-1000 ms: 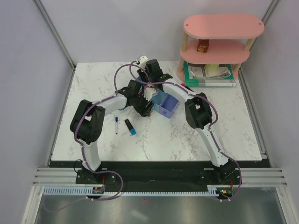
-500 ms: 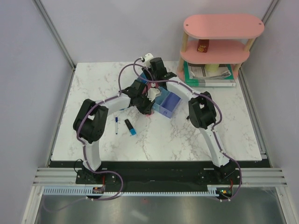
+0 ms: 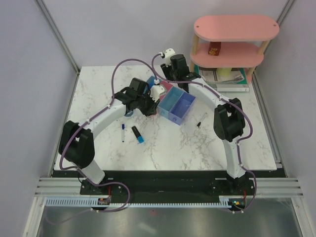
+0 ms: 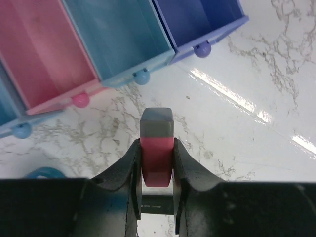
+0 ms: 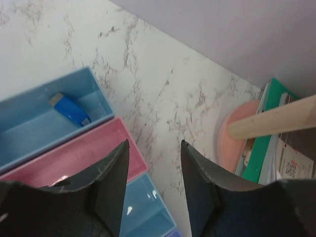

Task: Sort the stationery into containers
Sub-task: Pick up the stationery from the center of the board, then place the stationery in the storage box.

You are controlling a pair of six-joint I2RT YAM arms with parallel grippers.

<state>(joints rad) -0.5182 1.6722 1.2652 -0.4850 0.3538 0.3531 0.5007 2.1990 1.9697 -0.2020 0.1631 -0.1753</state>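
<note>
Toward the desk's far edge, the left gripper is newly clenching the pink rectangular eraser, probably for the pink plastic bin; the right gripper is withdrawing, released.

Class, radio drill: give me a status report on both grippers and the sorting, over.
Left gripper shut on pink eraser, short of the bins. Right gripper open, empty, above them. Highlighter, two pens loose on table; nothing blocking.

White links, black joints, purple cables
</note>
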